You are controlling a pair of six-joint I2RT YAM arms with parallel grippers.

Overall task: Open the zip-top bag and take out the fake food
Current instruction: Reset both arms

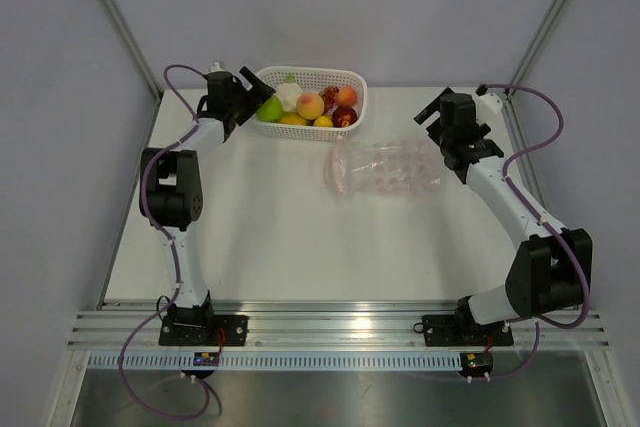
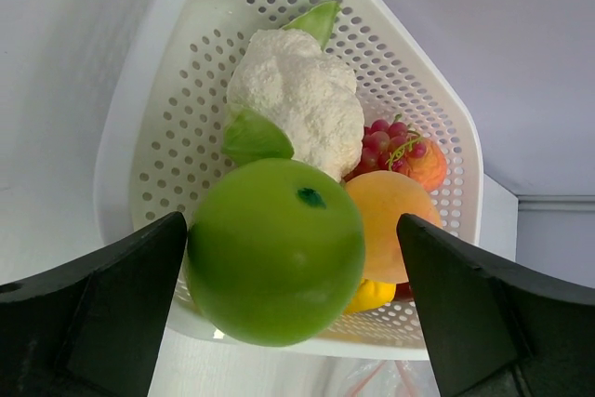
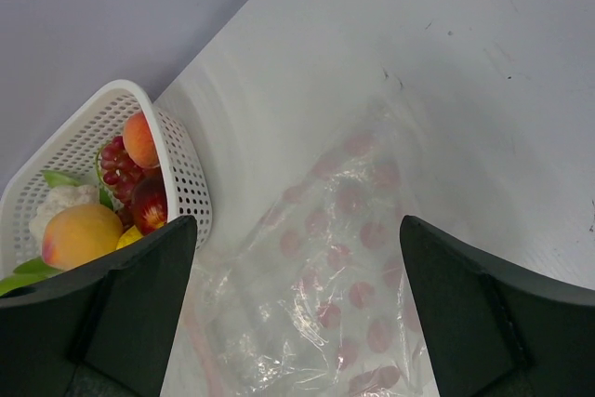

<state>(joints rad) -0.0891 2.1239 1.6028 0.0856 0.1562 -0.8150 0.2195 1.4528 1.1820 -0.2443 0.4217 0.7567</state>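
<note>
The zip-top bag (image 1: 385, 169), clear with pink dots, lies flat on the table right of centre, and I see no food inside it. The fake food sits in the white basket (image 1: 355, 82): green apple (image 2: 274, 248), cauliflower (image 2: 297, 99), peach (image 2: 395, 220), grapes (image 2: 386, 141) and a yellow piece (image 2: 372, 297). My left gripper (image 2: 291, 230) stands open at the basket's left end, its fingers either side of the apple, which rests in the basket. My right gripper (image 3: 297, 230) hangs open above the bag (image 3: 344, 304), holding nothing.
The basket (image 3: 186, 183) stands at the back of the table, just left of the bag's upper corner. Grey walls close in behind and on both sides. The table's right edge runs close to the right arm (image 1: 510, 202).
</note>
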